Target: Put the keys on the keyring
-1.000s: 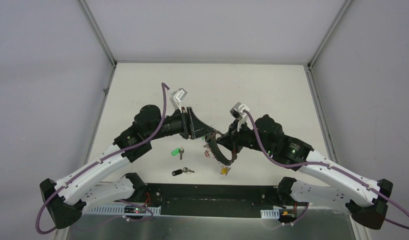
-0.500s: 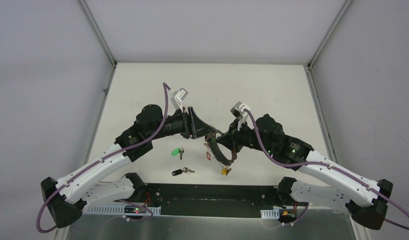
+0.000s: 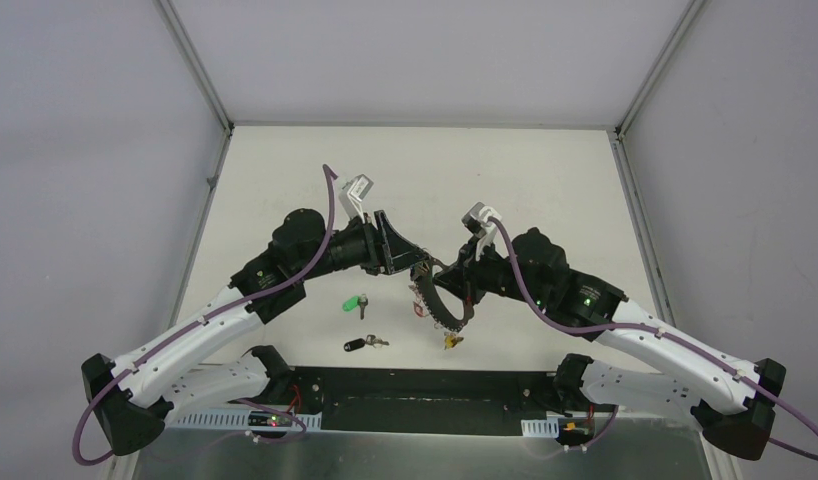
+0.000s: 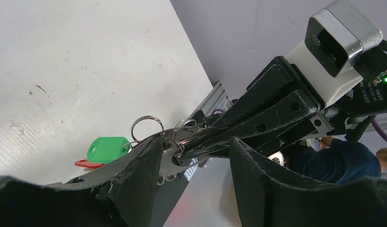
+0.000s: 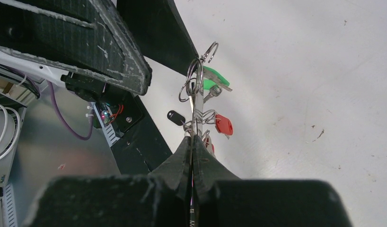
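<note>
a robotics lab test cell. the white bench [image 3: 285, 180] is boxed in by plain grey panels [image 3: 85, 150] held in aluminium posts [image 3: 195, 65]. the left arm [image 3: 185, 340] and right arm [image 3: 665, 345], white and black, are bolted at its near edge and trail purple cables [image 3: 82, 435]. a small circuit board [image 3: 270, 420] with lit leds sits there. the left wrist view catches a person [image 4: 347, 161] in a dark blue top outside the cell.

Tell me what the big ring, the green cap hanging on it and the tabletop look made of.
Ring: broad, flat dark grey metal band, likely steel; it glints along its edge.
Green cap: smooth plastic, probably; evenly bright colour, soft sheen.
Tabletop: matt white board, scuffed and speckled; the material itself is unclear.
</note>
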`<state>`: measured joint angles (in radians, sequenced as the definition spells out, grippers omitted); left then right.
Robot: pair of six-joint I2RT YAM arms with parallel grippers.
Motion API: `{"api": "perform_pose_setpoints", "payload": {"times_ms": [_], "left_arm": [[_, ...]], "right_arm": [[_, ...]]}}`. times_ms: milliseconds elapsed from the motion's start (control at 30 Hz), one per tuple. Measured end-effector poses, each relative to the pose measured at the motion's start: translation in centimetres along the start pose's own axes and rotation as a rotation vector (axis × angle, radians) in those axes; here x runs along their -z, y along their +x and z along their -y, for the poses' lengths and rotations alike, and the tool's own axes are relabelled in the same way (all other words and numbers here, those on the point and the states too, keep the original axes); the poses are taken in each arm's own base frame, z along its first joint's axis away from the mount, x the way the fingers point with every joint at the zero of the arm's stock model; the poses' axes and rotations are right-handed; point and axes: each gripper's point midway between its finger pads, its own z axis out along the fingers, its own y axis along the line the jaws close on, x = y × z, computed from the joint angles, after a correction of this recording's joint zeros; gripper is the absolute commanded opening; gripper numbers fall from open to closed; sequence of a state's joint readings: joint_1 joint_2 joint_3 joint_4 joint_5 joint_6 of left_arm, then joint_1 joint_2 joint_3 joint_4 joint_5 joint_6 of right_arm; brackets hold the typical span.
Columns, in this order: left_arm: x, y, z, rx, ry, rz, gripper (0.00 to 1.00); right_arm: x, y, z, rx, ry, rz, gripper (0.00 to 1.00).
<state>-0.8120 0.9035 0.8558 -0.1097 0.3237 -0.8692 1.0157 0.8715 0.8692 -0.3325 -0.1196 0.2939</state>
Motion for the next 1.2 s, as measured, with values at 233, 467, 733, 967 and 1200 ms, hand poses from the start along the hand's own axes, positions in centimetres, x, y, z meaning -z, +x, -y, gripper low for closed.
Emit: {"api": "perform_pose_setpoints", "payload": {"times_ms": [233, 467, 733, 967, 1200], "left_arm": [[-0.6, -0.3, 0.0, 0.016, -0.004, 0.006, 0.44], [-0.9, -0.5, 0.2, 0.031, 0.005, 0.010, 0.28], [-0.7, -1.0, 1.1, 0.026, 0.041, 0.030, 0.18], [-0.7, -1.1, 1.2, 0.018, 0.046, 0.033, 0.00], [-0.4, -0.9, 1.0, -0.019, 0.006, 0.004, 0.00]], "right_arm": [[0.0, -0.1, 0.2, -0.008, 0.007, 0.003, 0.00], [0.0, -0.1, 0.4, -0.018, 0.019, 0.007, 0.00], [-0.1, -1.0, -0.1, -0.018, -0.001, 0.039, 0.00], [-0.2, -1.3, -0.2, -0.019, -0.006, 0.052, 0.00], [-0.3, -1.0, -0.3, -0.020, -0.017, 0.049, 0.29]]}}
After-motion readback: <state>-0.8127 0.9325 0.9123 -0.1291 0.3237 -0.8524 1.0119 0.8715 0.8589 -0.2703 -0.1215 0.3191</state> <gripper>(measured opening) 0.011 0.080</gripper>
